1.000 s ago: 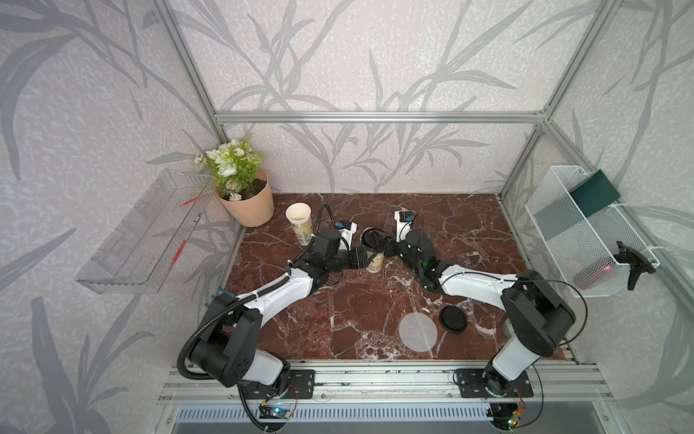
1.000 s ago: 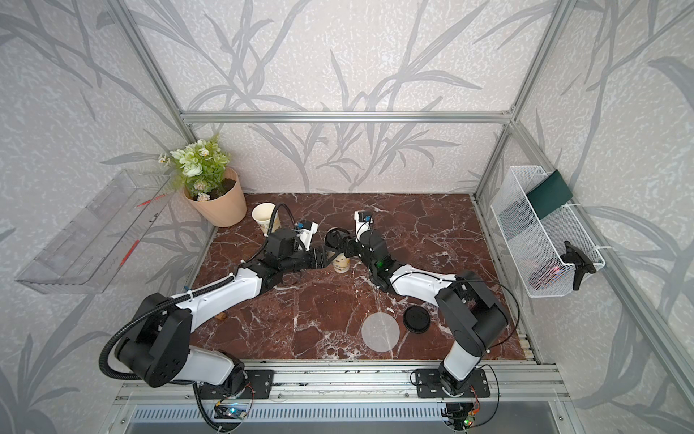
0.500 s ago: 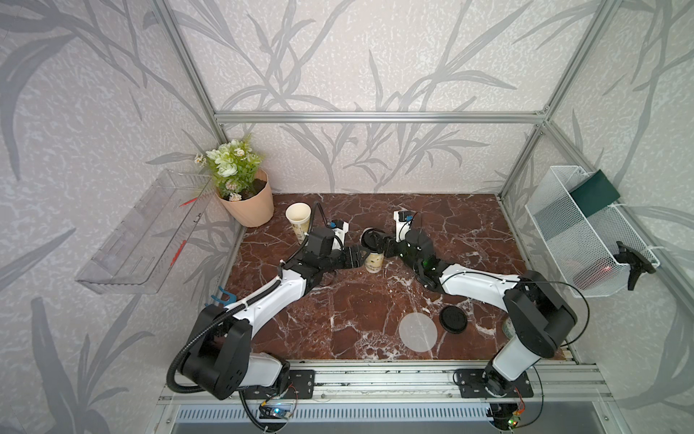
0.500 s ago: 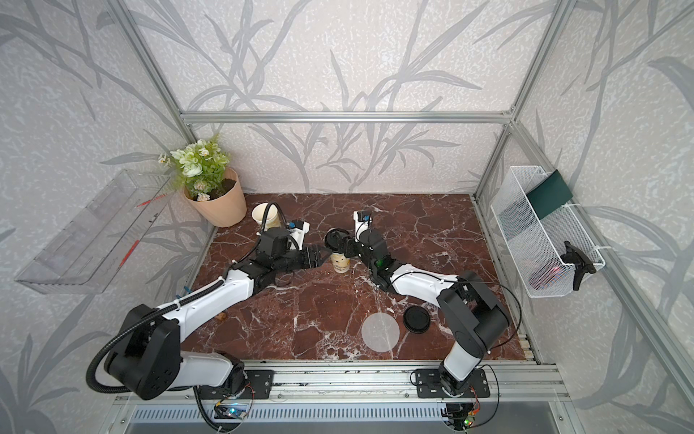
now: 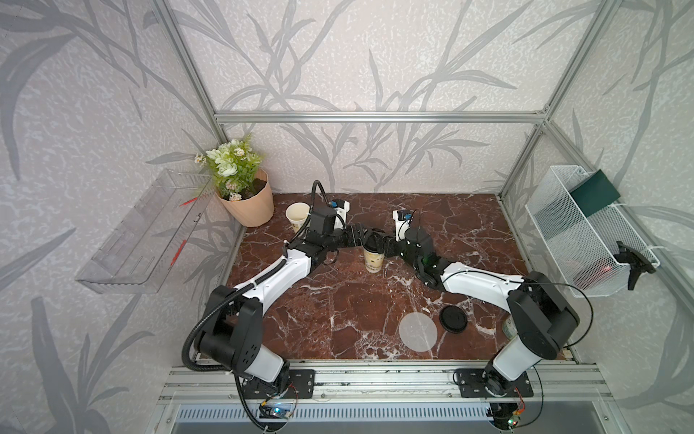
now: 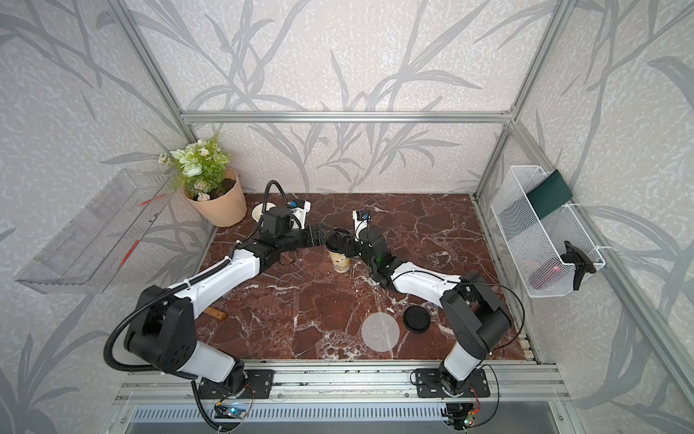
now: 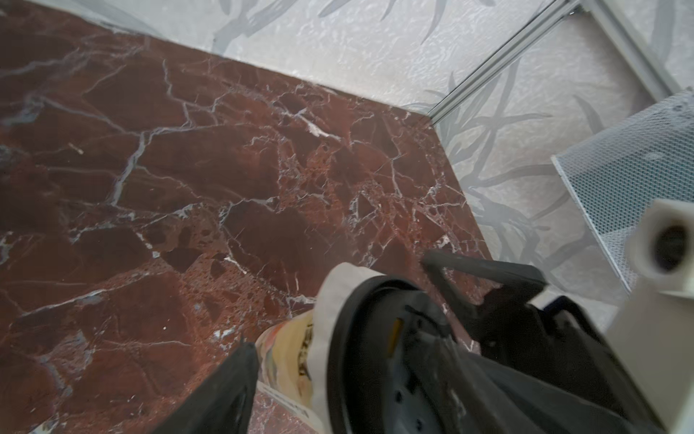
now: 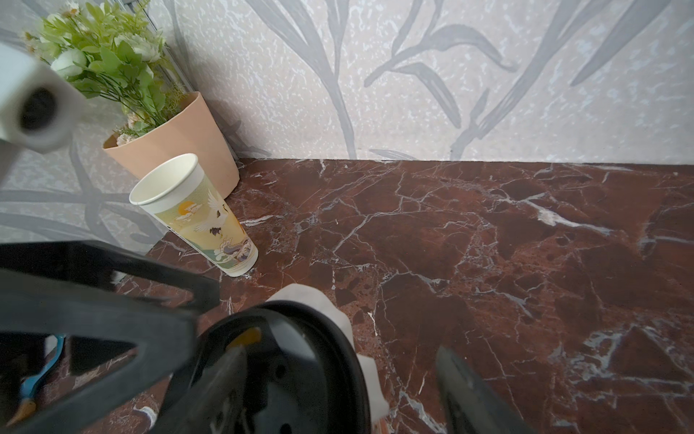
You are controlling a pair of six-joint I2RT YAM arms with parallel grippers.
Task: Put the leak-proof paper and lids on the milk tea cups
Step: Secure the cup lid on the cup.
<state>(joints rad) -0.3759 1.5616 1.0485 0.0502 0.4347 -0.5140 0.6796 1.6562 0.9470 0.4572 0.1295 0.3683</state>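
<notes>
- Middle of the marble desk (image 5: 338, 300): one milk tea cup (image 5: 373, 259) is already covered by its leak-proof paper (image 7: 330, 293), which is pressed down under a black lid (image 7: 368, 357).
- The left gripper (image 5: 359, 236) and right gripper (image 5: 386, 244) flank the cup's top. Both have their jaws spread and clasp nothing.
- Left to do: the second cup (image 5: 296, 217) stands uncovered at the back left corner beside the flower pot (image 5: 249, 204). The second paper disc (image 5: 418, 332) lies flat near the front edge, beside a spare lid (image 5: 453, 318).
</notes>
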